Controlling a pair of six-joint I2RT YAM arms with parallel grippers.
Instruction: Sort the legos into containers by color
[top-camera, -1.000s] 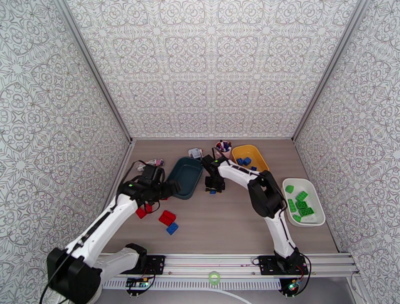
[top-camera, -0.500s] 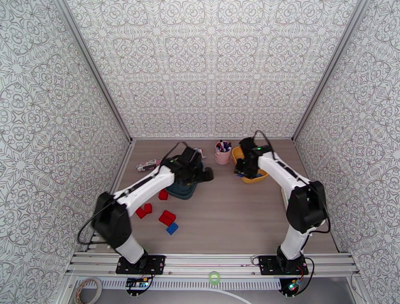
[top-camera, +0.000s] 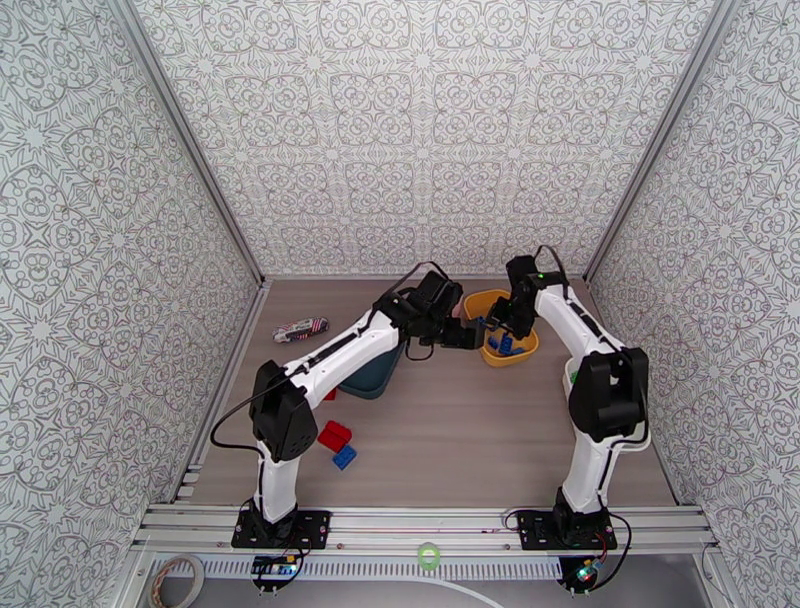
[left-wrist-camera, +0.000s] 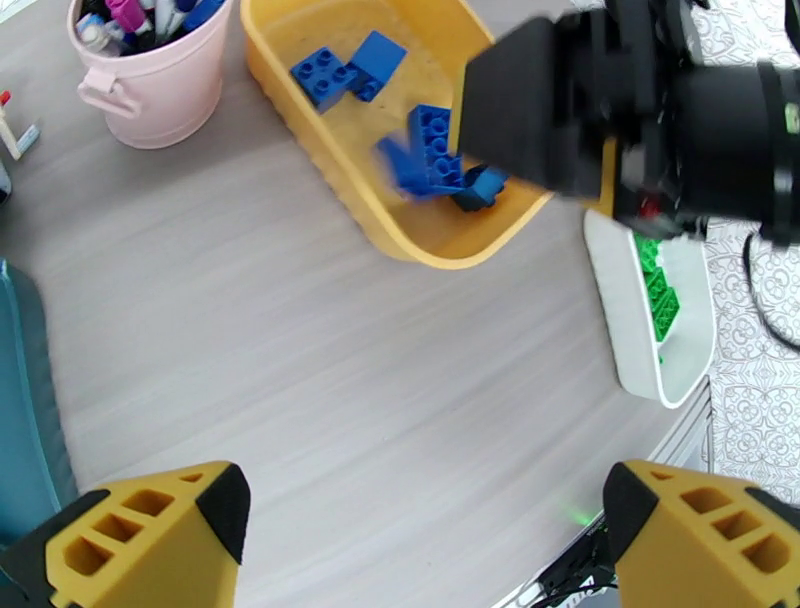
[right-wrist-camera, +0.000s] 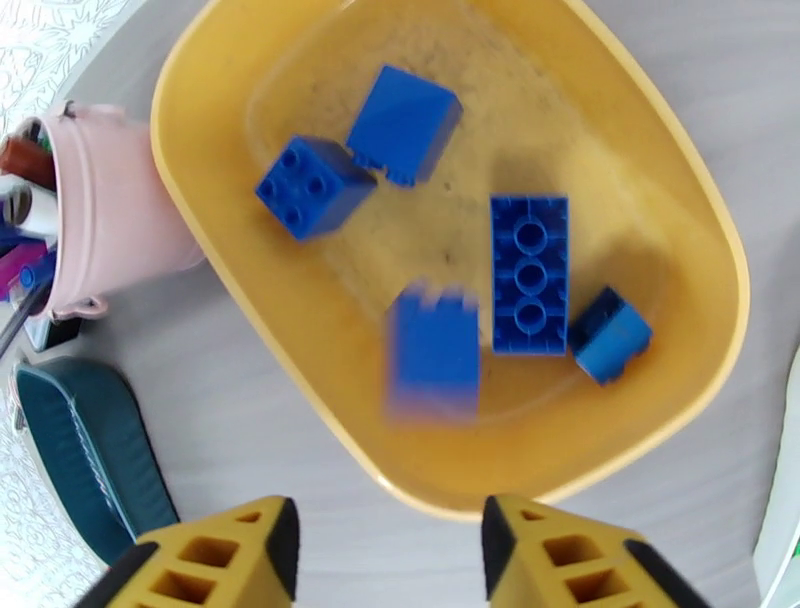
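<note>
While the right jaws hang over the yellow tray (right-wrist-camera: 690, 200) at the far middle of the tabletop (top-camera: 460, 440), their two yellow fingers (right-wrist-camera: 215, 555) stand apart with nothing between them: released. Past that gap, inside the tray, one blue brick (right-wrist-camera: 433, 350) shows only as a blurred smear, so whether it rests on the tray floor cannot be told. Four more blue bricks lie sharp in the same tray: a square four-stud one (right-wrist-camera: 313, 186), a tipped one (right-wrist-camera: 403, 125) just beside it, a long one turned underside up (right-wrist-camera: 529, 272), and a small one (right-wrist-camera: 610, 335) at the long one's corner.

The left jaws, reached out to just left of the yellow tray, are spread wide and empty over bare tabletop, each yellow finger (left-wrist-camera: 150, 530) at its own side of the left wrist view. A pink cup of pens (left-wrist-camera: 150, 90) stands just left of the yellow tray. To the right, apart from it, the white tray (left-wrist-camera: 640, 370) holds green bricks (left-wrist-camera: 657, 300). The teal tray (top-camera: 372, 378) lies left of centre, partly under the left arm.

Outside any tray, at near left, a red brick (top-camera: 335, 435) lies with a blue brick (top-camera: 344, 457) just beside it, and another red piece (top-camera: 328, 394) shows by the teal tray's near edge. A striped packet (top-camera: 300, 328) lies at far left.
</note>
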